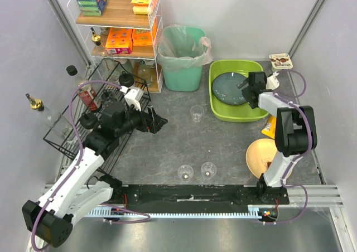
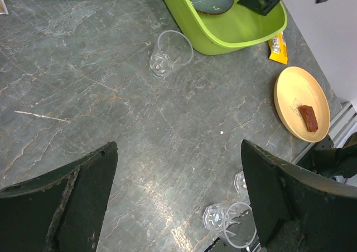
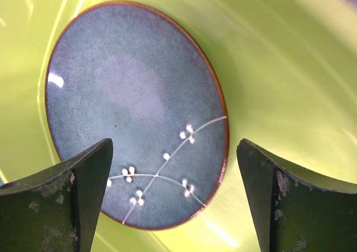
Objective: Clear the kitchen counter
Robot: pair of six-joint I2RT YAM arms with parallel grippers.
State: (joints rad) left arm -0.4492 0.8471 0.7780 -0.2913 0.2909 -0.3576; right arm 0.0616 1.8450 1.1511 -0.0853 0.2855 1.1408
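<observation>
**Jaws parted on both sides**

The left arm (image 1: 83, 157) is stretched forward and angled inward. The left gripper (image 2: 175, 151) is spread wide, with nothing gripped. The right arm (image 1: 293, 132) is folded forward. The right gripper (image 3: 174, 146) is pointed downward, likewise parted and empty.

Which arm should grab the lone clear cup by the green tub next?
Left. The left end effector, open, points across the dark-grey counter at the clear plastic cup, nothing between. The right end effector hangs over the blue plate in the lime-green plastic tub.
</observation>
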